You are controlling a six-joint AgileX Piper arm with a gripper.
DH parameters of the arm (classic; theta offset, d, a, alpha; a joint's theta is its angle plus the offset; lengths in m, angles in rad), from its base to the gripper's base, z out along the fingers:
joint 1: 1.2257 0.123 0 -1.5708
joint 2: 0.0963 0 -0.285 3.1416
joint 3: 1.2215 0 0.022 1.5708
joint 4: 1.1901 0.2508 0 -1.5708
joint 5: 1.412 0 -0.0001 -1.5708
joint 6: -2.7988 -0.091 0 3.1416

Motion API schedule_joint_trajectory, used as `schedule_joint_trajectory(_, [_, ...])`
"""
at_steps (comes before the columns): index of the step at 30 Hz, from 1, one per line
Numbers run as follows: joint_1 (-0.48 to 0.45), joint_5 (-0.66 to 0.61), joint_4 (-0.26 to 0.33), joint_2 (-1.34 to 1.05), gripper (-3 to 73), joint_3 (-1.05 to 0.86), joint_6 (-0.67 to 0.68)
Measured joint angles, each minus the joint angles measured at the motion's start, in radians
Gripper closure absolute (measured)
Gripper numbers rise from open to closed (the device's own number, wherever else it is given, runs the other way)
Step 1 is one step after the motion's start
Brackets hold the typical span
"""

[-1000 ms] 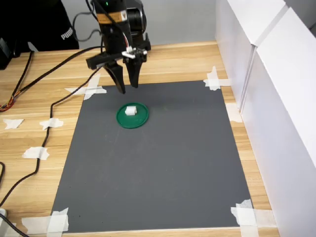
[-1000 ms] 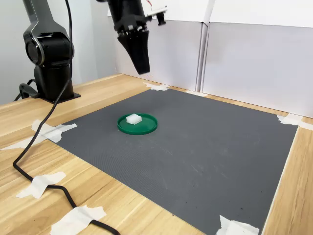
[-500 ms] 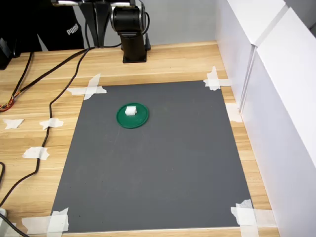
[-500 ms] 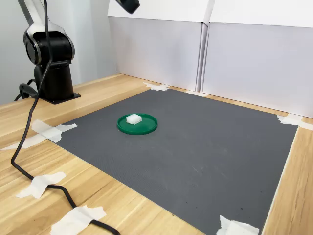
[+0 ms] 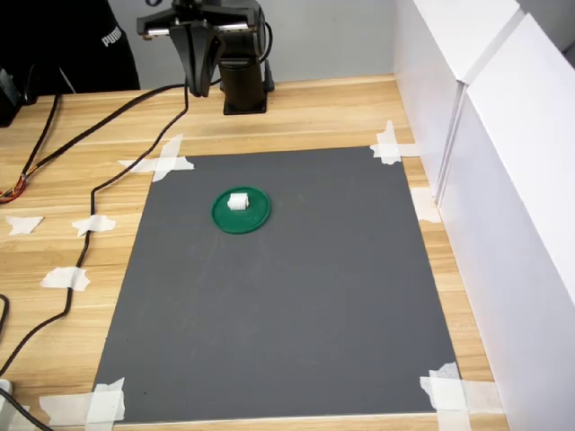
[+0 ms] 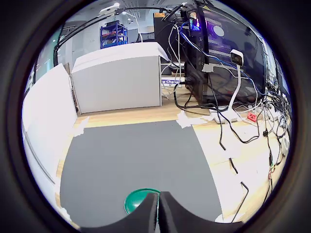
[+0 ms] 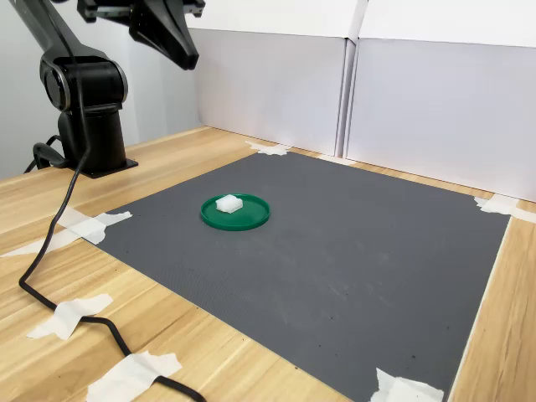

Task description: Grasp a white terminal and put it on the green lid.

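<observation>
Where it rests, the white terminal (image 5: 238,201) sits on the green lid (image 5: 254,218).

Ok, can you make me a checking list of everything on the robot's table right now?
Surface: dark grey mat taped onto a wooden table.
Job's things: white terminal sits on the green lid.
Clutter: white stand, small red item and tangled cables beyond the mat.
Gripper: gripper raised near the arm base, shut, holding nothing.
Cables: black cable trails across the table on the first exterior view's left.
Surroundings: white panels beside the mat.
</observation>
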Motion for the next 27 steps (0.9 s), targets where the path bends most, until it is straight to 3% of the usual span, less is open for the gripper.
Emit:
schedule_joint_trajectory(11, [0.0, 0.093, 0.0, -0.235, 71.1, -0.18, 0.042])
schedule_joint_trajectory(27, [0.0, 0.059, -0.007, -0.446, 71.1, -0.311, 0.076])
